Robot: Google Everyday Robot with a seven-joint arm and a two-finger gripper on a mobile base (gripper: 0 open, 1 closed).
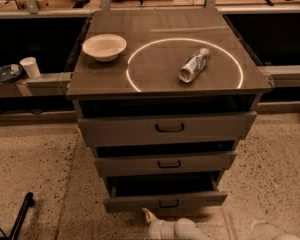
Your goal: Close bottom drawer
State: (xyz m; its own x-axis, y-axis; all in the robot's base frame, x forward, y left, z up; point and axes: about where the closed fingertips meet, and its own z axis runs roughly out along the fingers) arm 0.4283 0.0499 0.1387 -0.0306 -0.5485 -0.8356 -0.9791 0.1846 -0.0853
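The bottom drawer (165, 202) is the lowest of three grey drawers, with a small dark bar handle. It stands partly pulled out, with a dark gap above its front. My gripper (149, 217) is at the bottom edge of the camera view, just in front of and below the drawer's front, left of the handle. The white arm (182, 230) runs off to the right behind it.
The middle drawer (167, 163) and top drawer (167, 128) also stand slightly out. On the cabinet top lie a white bowl (104, 47) and a crushed can (194, 65) inside a light ring. A black pole (20, 216) lies on the floor at left. A paper cup (30, 67) stands on the left ledge.
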